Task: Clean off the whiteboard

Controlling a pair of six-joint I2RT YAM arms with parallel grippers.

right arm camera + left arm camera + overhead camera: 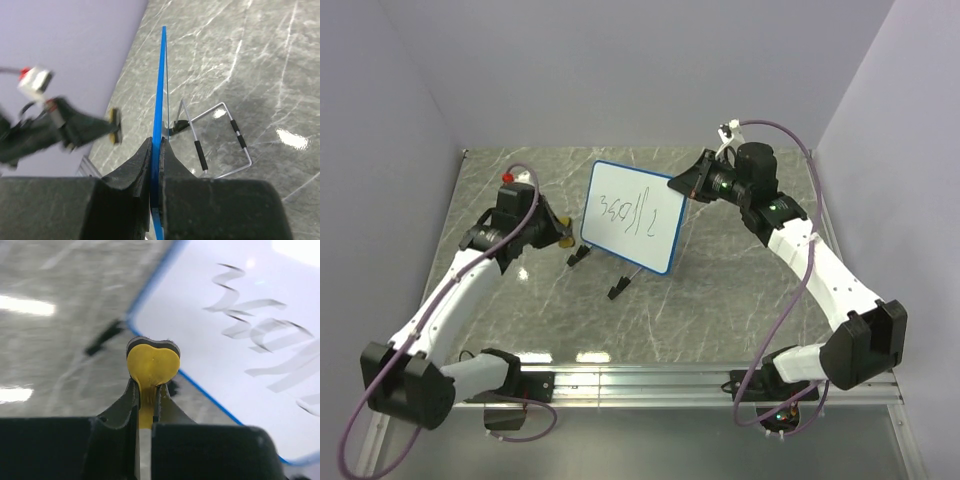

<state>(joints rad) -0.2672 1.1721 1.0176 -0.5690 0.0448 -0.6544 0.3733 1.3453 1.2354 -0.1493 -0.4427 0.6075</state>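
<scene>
Right tool [157, 145] clamped tight on the whiteboard [632, 217] rim, steadying it tilted over the table [720, 310], scribbles unwiped. Left tool [146, 390] pinches a yellow eraser [152, 362] just beside the board, perhaps not touching. Wiping's unstarted: press in, sweep across.

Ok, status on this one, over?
Right gripper clamps whiteboard edge. Left gripper holds yellow eraser beside it. Writing unerased. Nothing between them.

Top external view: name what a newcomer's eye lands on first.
The whiteboard, blue-rimmed and scribbled with dark marks, dominates mid-table, its upper right corner pinched by the right hand. Just left of it, the left hand grips a small yellow eraser beside the board's edge.
</scene>
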